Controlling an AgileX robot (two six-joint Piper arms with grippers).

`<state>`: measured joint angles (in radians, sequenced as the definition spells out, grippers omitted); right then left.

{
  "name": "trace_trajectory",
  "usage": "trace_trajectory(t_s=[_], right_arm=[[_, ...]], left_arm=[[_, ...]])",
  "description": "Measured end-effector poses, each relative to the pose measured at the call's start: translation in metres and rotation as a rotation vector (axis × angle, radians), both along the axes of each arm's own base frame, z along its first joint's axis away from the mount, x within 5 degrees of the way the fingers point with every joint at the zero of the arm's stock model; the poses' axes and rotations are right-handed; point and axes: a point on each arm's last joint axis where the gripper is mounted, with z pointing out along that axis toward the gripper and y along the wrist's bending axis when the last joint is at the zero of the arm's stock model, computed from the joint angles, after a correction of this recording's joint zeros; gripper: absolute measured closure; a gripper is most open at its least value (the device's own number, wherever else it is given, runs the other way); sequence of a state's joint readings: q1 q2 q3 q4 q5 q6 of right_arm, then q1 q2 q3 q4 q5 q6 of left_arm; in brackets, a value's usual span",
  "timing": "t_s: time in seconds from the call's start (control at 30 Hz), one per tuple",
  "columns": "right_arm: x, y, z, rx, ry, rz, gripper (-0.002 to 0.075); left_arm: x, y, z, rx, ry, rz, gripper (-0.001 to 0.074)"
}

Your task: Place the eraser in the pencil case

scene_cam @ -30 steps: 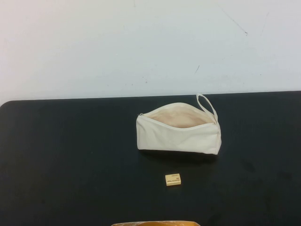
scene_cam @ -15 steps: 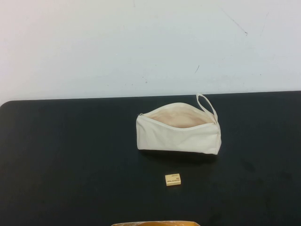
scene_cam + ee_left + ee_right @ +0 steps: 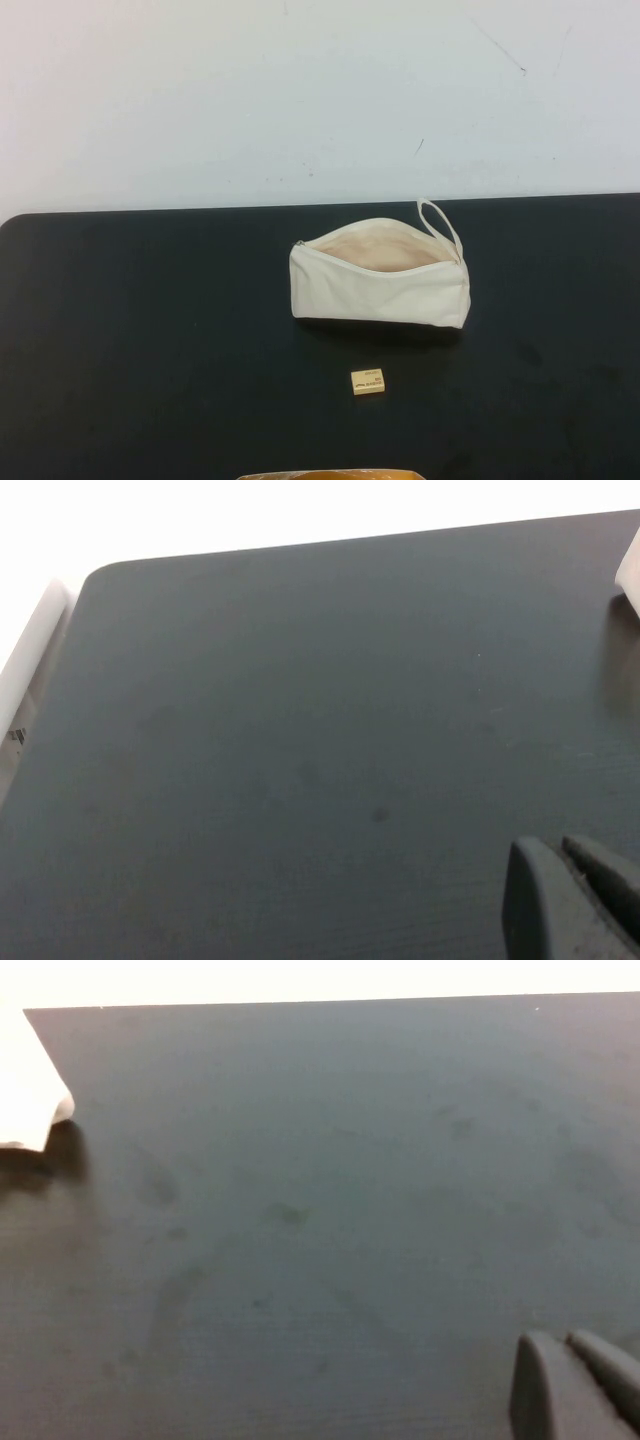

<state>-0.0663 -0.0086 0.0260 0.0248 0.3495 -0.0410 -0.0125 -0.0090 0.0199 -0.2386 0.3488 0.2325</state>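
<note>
The black table (image 3: 150,340) carries two things. The pencil case (image 3: 380,285) lies near the far edge, open at the top, with its loop strap (image 3: 440,222) at the right end. The eraser (image 3: 368,381) lies flat just in front of it, toward the robot, not touching it.

The left gripper (image 3: 575,900) and the right gripper (image 3: 575,1380) hang above bare table.

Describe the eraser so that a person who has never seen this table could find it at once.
On the black table, find the cream-white pencil case lying open near the middle. Just in front of it, on the robot's side and apart from it, lies the eraser. It is a tiny tan-yellow block with dark print on top, far smaller than the pouch. The left gripper and right gripper hang off to the sides, away from it.
</note>
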Motion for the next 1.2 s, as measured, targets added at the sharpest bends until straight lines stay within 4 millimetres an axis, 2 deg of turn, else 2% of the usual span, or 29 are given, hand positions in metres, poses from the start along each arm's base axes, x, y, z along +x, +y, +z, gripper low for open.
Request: trace_trajectory(t_s=[0.13, 0.23, 0.3, 0.33, 0.37, 0.43, 0.53, 0.73, 0.8, 0.9, 0.97, 1.1, 1.2], right_arm=[[0.000, 0.002, 0.000, 0.064, -0.004, 0.004, 0.0726], [0.001, 0.008, 0.002, 0.268, -0.019, 0.002, 0.0726], [0.001, 0.015, 0.004, 0.541, -0.027, -0.014, 0.0726], [0.001, 0.020, 0.007, 0.783, -0.031, -0.022, 0.0726], [0.001, 0.022, 0.009, 0.881, -0.038, -0.025, 0.0726], [0.002, 0.023, 0.012, 0.970, -0.051, -0.030, 0.0726], [0.002, 0.023, 0.014, 0.999, -0.069, -0.034, 0.0726], [0.004, 0.017, 0.020, 0.910, -0.178, -0.036, 0.0726], [0.004, 0.015, 0.031, 0.827, -0.242, -0.018, 0.0726], [-0.003, 0.015, 0.068, 0.584, -0.363, 0.069, 0.0726], [-0.007, 0.019, 0.092, 0.412, -0.384, 0.147, 0.0726], [0.001, 0.031, 0.133, 0.125, -0.262, 0.332, 0.0726], [0.019, 0.037, 0.159, 0.024, -0.131, 0.444, 0.0726]], left_arm=[[0.000, 0.000, 0.000, 0.000, 0.000, 0.000, 0.0736], [0.000, 0.000, 0.000, 0.000, 0.000, 0.000, 0.0736], [0.000, 0.000, 0.000, 0.000, 0.000, 0.000, 0.0736], [0.000, 0.000, 0.000, 0.000, 0.000, 0.000, 0.0736], [0.000, 0.000, 0.000, 0.000, 0.000, 0.000, 0.0736], [0.000, 0.000, 0.000, 0.000, 0.000, 0.000, 0.0736], [0.000, 0.000, 0.000, 0.000, 0.000, 0.000, 0.0736], [0.000, 0.000, 0.000, 0.002, 0.000, -0.001, 0.0736], [0.000, 0.000, 0.000, 0.002, 0.000, -0.001, 0.0736], [0.000, 0.000, 0.000, 0.002, 0.000, -0.001, 0.0736], [0.000, 0.000, 0.000, 0.002, 0.000, -0.001, 0.0736], [0.000, 0.000, 0.000, 0.002, 0.000, -0.001, 0.0736], [0.000, 0.000, 0.000, 0.002, 0.000, -0.001, 0.0736]])
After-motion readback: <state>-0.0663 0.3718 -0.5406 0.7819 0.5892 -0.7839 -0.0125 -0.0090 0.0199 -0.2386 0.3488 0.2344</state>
